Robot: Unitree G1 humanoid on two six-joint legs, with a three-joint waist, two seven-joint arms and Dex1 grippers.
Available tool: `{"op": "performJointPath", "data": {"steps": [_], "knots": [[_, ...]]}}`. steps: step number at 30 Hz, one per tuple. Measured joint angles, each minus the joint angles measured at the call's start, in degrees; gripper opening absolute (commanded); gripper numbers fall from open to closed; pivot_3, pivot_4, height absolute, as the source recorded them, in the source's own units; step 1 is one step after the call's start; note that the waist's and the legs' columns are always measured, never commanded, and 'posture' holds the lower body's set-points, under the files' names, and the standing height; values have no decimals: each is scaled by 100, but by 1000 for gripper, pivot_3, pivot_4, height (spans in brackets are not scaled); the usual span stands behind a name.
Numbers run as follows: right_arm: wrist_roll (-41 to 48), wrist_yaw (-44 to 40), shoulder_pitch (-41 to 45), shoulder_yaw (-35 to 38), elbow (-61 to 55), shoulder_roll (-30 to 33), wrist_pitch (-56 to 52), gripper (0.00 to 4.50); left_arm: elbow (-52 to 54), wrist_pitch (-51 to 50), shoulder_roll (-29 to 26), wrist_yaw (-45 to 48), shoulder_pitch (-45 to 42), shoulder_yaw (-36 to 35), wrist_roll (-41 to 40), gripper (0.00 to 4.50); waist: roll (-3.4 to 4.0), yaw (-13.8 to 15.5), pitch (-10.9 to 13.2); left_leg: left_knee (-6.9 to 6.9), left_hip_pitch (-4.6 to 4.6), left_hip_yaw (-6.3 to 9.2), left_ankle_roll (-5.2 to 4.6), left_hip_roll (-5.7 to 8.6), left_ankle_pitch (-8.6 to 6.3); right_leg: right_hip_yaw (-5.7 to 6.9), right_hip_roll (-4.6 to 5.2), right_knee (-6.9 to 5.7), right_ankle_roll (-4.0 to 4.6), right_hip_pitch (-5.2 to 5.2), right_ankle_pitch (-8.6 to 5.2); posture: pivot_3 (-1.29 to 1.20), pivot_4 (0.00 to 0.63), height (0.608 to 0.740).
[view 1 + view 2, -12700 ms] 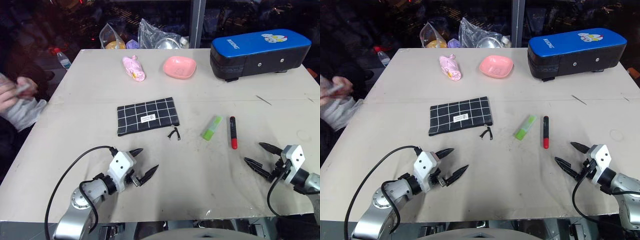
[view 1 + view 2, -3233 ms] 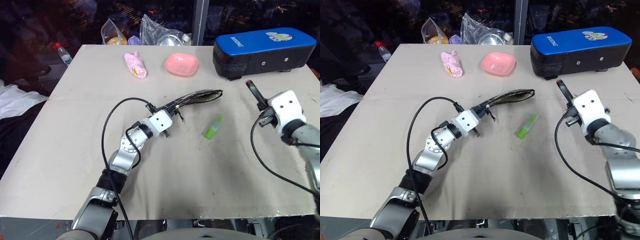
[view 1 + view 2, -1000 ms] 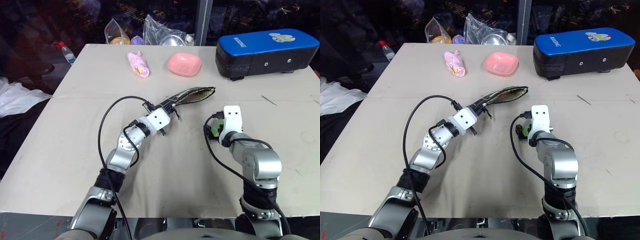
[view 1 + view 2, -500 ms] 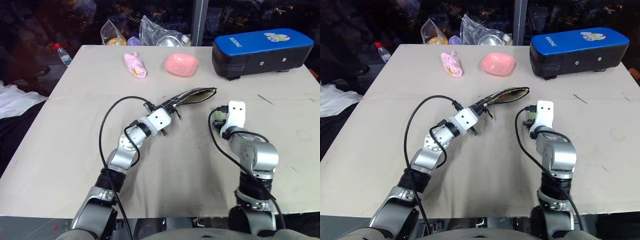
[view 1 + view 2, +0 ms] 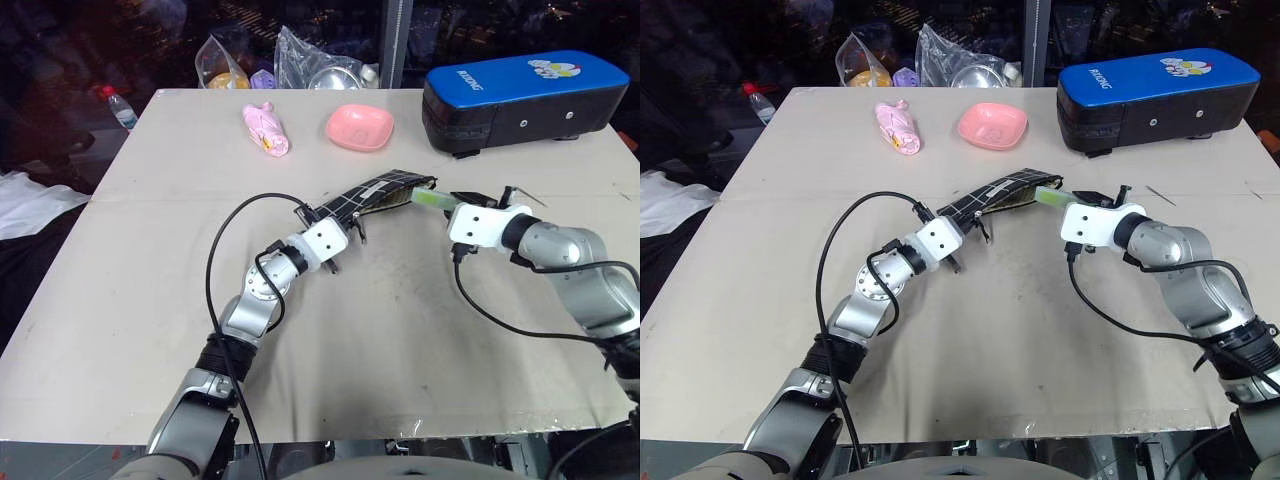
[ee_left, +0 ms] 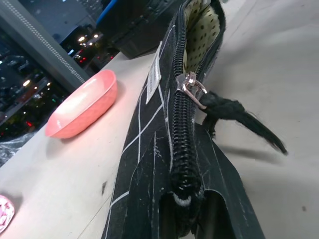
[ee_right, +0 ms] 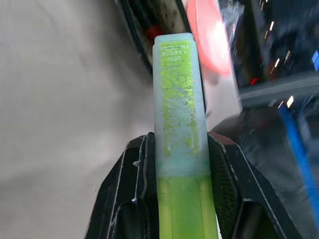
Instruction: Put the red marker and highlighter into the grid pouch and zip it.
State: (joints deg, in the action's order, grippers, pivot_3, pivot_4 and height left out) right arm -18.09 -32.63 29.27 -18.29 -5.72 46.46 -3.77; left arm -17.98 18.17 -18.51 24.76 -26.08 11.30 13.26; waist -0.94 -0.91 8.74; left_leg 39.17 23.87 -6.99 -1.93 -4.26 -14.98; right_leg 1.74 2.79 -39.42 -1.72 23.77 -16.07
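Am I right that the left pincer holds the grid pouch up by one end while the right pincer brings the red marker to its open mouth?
Not quite: the right pincer is shut on the highlighter, not the red marker, as the right wrist view shows. The rest holds: the left pincer holds the grid pouch by one end, mouth open.

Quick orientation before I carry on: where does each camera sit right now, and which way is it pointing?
Left and right eye views: on the head, looking forward and down over the table; both arms show, left gripper holding the grid pouch, right gripper holding the highlighter.
Left wrist view: along the pouch's zipper toward the pink dish.
Right wrist view: along its fingers and the highlighter toward the pouch's open mouth.
Shared: both wrist views and the head views show the pouch and the dish.
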Motion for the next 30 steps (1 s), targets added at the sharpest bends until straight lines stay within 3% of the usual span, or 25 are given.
{"op": "performJointPath", "data": {"steps": [15,17,18,23,27,30], "knots": [[-1314,-259,1298,-793,1527,-477,2044,766,-12,569,-129,261,-99,271,76,0,1,21,0,6,-4,-47,4,-2,2,2,9,-10,0,1,0,0,150,717],[-1355,-288,1343,-867,1735,-664,2298,1825,35,596,-114,270,-94,276,66,0,1,22,0,7,-4,-49,5,-3,3,2,9,-12,0,1,0,0,150,717],[-1355,-297,1355,-879,1772,-709,2338,2094,50,596,-105,270,-93,278,66,0,1,23,0,7,-4,-49,5,-2,3,2,10,-13,0,1,0,0,150,717],[-1135,-465,1459,-797,1911,-867,2501,4461,104,458,-50,151,-76,260,69,0,1,31,0,17,-4,-48,5,-2,3,2,12,-26,0,1,0,0,150,717],[-252,-965,1307,-173,1626,-828,1844,4461,121,329,-14,54,-51,173,-12,0,1,36,0,18,-4,-46,5,-4,3,3,13,-30,0,1,0,0,150,717],[714,-1590,875,460,945,-692,546,4461,121,230,85,39,95,18,-242,0,1,57,0,15,-2,-40,4,-10,3,7,17,-28,0,0,0,0,150,717]]}}
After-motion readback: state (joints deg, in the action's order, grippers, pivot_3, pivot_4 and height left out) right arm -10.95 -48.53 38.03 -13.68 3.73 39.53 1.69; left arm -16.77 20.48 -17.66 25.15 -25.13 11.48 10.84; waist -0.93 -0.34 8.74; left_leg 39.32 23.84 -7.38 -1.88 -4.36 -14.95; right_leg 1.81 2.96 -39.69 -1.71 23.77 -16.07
